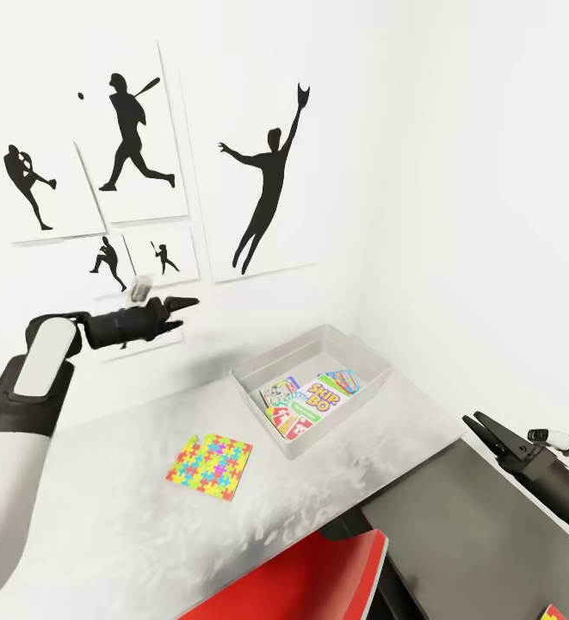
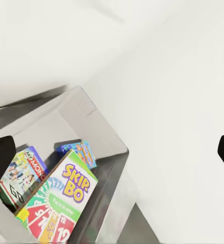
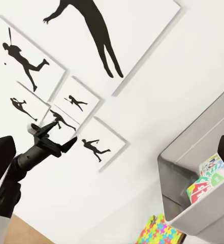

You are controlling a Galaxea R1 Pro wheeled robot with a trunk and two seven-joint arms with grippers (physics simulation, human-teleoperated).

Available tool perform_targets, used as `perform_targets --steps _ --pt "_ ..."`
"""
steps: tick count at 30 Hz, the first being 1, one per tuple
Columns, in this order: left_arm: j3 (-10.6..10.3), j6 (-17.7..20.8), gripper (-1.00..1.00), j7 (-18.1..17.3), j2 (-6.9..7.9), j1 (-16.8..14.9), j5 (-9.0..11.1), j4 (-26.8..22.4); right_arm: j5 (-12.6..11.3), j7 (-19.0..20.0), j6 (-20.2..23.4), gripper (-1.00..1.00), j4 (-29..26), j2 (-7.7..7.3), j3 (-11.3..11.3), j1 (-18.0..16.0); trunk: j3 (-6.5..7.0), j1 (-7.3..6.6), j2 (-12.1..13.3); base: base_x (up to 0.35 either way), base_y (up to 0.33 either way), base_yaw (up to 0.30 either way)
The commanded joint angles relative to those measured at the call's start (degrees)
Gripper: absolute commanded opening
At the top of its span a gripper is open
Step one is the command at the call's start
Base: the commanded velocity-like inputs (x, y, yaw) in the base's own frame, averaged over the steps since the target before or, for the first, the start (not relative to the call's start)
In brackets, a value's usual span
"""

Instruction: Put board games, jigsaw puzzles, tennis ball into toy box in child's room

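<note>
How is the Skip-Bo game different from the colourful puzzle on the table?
The Skip-Bo game lies inside the toy box; the jigsaw puzzle lies out on the table. The game has printed words and cards; the puzzle is plain interlocking neon pieces. Both are flat and brightly coloured.

3 board games (image 1: 306, 400), 2 jigsaw puzzles (image 1: 210, 467), 1 toy box (image 1: 258, 372).

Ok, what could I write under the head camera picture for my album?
Robot claws hover open over a table with a puzzle beside a toy box of games.
</note>
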Motion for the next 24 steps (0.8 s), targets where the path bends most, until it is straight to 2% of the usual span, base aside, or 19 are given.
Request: perform_targets --steps 1,2,3,4,5,6,8,10,11,12,15,20,24 --pt "0.3 0.2 1.0 -3.3 3.4 1.5 2.6 -0.2 -0.1 0.1 0.3 1.0 0.0 -0.01 0.0 -0.1 -0.12 0.04 -0.1 0.0 0.0 0.0" --pt "0.5 0.2 1.0 -5.9 6.63 3.5 5.6 -0.4 -0.1 0.1 0.3 1.0 0.0 -0.01 0.0 -0.1 -0.12 0.04 -0.1 0.0 0.0 0.0" --pt "0.6 0.2 1.0 -7.1 8.2 4.6 7.0 -0.4 -0.1 0.1 0.3 1.0 0.0 -0.01 0.0 -0.1 -0.12 0.04 -0.1 0.0 0.0 0.0" --pt "0.7 0.2 1.0 -9.3 11.24 7.2 9.3 -0.4 -0.1 0.1 0.3 1.0 0.0 -0.01 0.0 -0.1 -0.12 0.04 -0.1 0.0 0.0 0.0" --pt "0.7 0.2 1.0 -10.3 12.66 8.6 10.3 -0.3 -0.1 0.1 0.3 1.0 0.0 -0.01 0.0 -0.1 -0.12 0.04 -0.1 0.0 0.0 0.0" --pt "1.0 0.2 1.0 -12.4 15.25 11.6 11.7 -0.2 -0.1 0.1 0.3 1.0 0.0 -0.01 0.0 -0.1 -0.12 0.04 -0.1 0.0 0.0 0.0" --pt "1.2 0.2 1.0 -14.4 17.38 14.7 12.5 -0.1 -0.1 0.1 0.3 1.0 0.0 -0.01 0.0 -0.1 -0.12 0.04 -0.1 0.0 0.0 0.0" --pt "1.6 0.2 1.0 -18.7 20.1 21.1 13.2 0.6 -0.1 0.1 0.1 1.0 0.1 -0.01 0.0 -0.1 -0.12 0.04 -0.1 0.0 0.0 0.0" --pt "1.8 0.2 1.0 -19.8 20.51 22.6 13.2 0.9 -0.1 0.1 0.0 1.0 0.1 0.01 0.0 -0.1 -0.12 0.04 -0.1 0.0 0.0 0.0" --pt "2.1 0.2 1.0 -22.0 21.1 25.6 13.2 1.8 -0.1 0.1 -0.4 1.0 0.1 0.04 0.0 -0.1 -0.12 0.04 -0.1 0.0 0.0 0.0" --pt "2.7 0.2 1.0 -25.0 21.66 29.9 13.1 3.4 -0.2 0.1 -1.3 1.0 0.1 0.17 0.0 -0.1 -0.11 0.04 -0.1 0.0 0.0 0.0" --pt "3.1 -0.6 1.0 -27.4 21.9 32.8 12.6 3.7 -0.1 0.1 -2.2 1.0 0.1 0.64 0.0 0.0 0.12 0.04 -0.1 0.0 0.0 0.0" --pt "3.1 -0.7 1.0 -28.5 21.88 33.3 12.4 3.7 -0.1 0.1 -2.3 1.0 0.1 0.75 0.0 0.0 0.44 0.04 -0.1 0.0 0.0 0.0"
